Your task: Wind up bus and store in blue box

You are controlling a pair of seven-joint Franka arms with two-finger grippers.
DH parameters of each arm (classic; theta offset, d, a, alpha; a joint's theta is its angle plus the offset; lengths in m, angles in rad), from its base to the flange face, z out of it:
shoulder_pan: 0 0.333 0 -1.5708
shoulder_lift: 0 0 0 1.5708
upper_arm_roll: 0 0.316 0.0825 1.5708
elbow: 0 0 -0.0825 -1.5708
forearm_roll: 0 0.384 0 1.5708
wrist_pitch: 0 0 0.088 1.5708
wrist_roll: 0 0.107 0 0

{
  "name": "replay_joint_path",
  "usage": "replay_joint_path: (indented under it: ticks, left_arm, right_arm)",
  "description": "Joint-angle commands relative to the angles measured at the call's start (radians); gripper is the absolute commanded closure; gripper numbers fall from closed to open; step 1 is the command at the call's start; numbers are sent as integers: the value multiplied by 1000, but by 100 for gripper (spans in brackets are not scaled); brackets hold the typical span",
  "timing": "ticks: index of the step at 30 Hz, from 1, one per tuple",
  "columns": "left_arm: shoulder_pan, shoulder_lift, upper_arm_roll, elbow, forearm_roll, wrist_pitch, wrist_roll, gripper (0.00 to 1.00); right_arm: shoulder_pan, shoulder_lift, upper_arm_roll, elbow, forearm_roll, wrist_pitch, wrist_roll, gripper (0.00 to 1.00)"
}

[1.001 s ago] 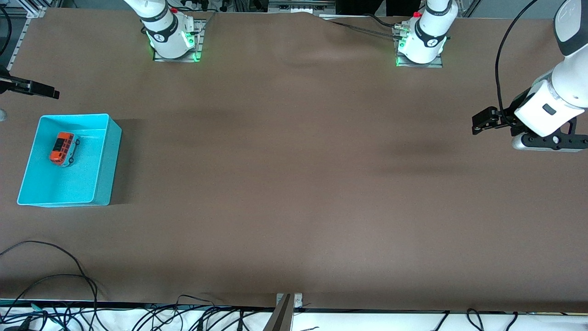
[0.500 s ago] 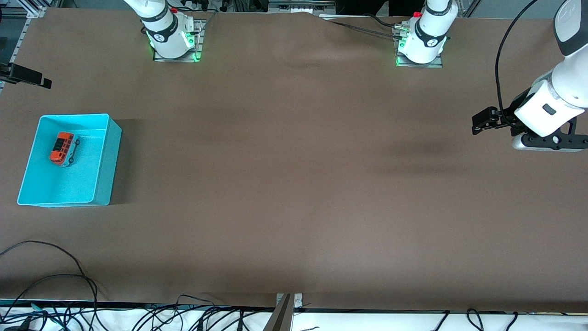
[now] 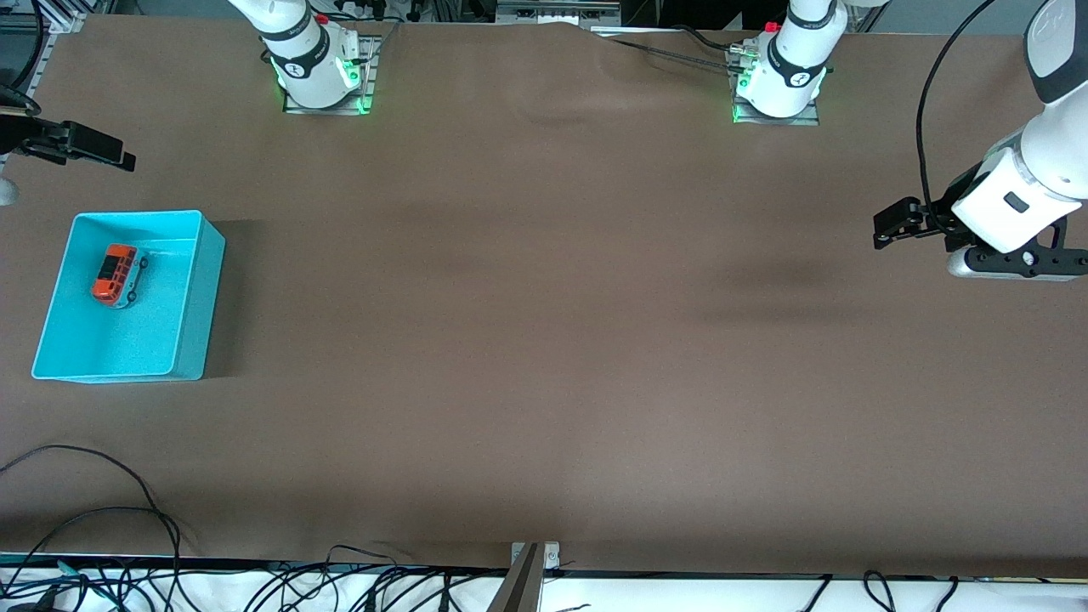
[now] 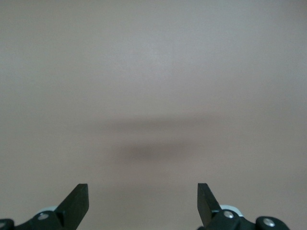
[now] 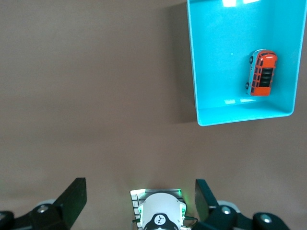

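Observation:
The orange-roofed bus [image 3: 116,274] stands inside the blue box [image 3: 194,331] at the right arm's end of the table. The right wrist view looks straight down on the bus [image 5: 263,73], which sits near one end wall of the box [image 5: 240,116]. My right gripper [image 3: 115,156] hangs open and empty in the air over the table's end, off the box's wall that faces the arm bases. Its fingers [image 5: 76,194] are spread wide. My left gripper [image 3: 891,228] waits open over bare table at the left arm's end, with nothing between its fingertips [image 4: 79,195].
The two arm bases [image 3: 319,75] [image 3: 778,81] stand along the table edge farthest from the front camera. Loose cables [image 3: 102,510] and a metal bracket [image 3: 529,565] line the nearest edge. Brown tabletop spans the middle between the box and the left gripper.
The right gripper has shifted above the table's end near the box, first away from the front camera, then sideways toward the table's middle. The bus, box and left arm have not moved.

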Motion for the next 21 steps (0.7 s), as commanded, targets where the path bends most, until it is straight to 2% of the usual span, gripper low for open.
replay_joint_path:
  ticks: [1, 11, 21]
  left_arm:
    - [0, -1, 2, 4, -25, -8, 0, 0]
    - [0, -1, 2, 4, -25, -8, 0, 0]
    - [0, 0, 2, 4, -25, -8, 0, 0]
  right_arm:
    - [5, 14, 23, 33, 4, -2, 30, 0]
    - [22, 6, 49, -29, 1, 130, 102, 0]
    - [22, 3, 49, -80, -19, 193, 17, 0]
